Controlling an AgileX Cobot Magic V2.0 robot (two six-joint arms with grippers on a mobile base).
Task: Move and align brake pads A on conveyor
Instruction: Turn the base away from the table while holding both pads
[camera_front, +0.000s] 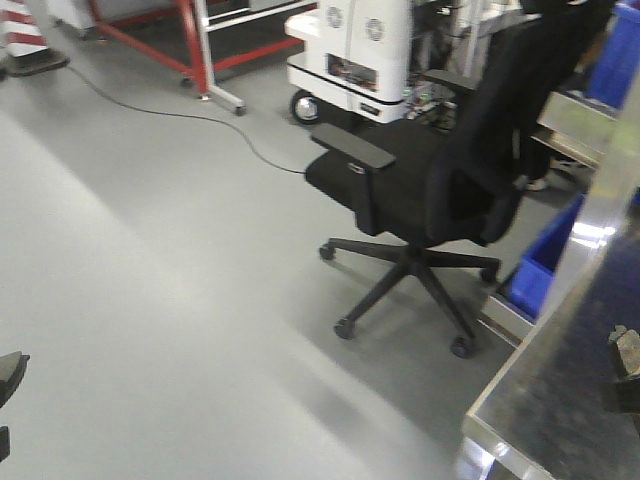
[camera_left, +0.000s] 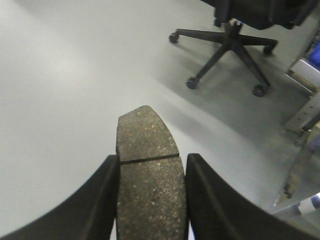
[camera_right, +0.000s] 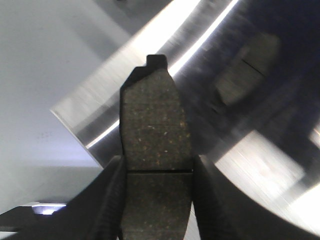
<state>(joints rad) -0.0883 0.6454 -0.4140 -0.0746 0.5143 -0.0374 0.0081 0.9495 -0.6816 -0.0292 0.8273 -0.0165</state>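
My left gripper (camera_left: 152, 157) is shut on one brake pad A (camera_left: 145, 135), a dark-grey speckled pad with a thin groove, held out over the bare grey floor. A second brake pad A (camera_right: 155, 125) sits in my shut right gripper (camera_right: 159, 159), hanging over the corner of the shiny steel tabletop (camera_right: 115, 85). On that steel a blurred pad-like shape (camera_right: 247, 65) shows; I cannot tell if it is a pad or a reflection. In the front view the right gripper (camera_front: 628, 372) shows at the right edge. The conveyor is out of view.
A black office chair (camera_front: 440, 170) on castors stands on the floor beside the steel tabletop (camera_front: 545, 410). Blue bins (camera_front: 545, 265) sit low behind it. A white wheeled unit (camera_front: 350, 55), a red frame (camera_front: 195, 45) and a floor cable (camera_front: 200, 118) lie further back.
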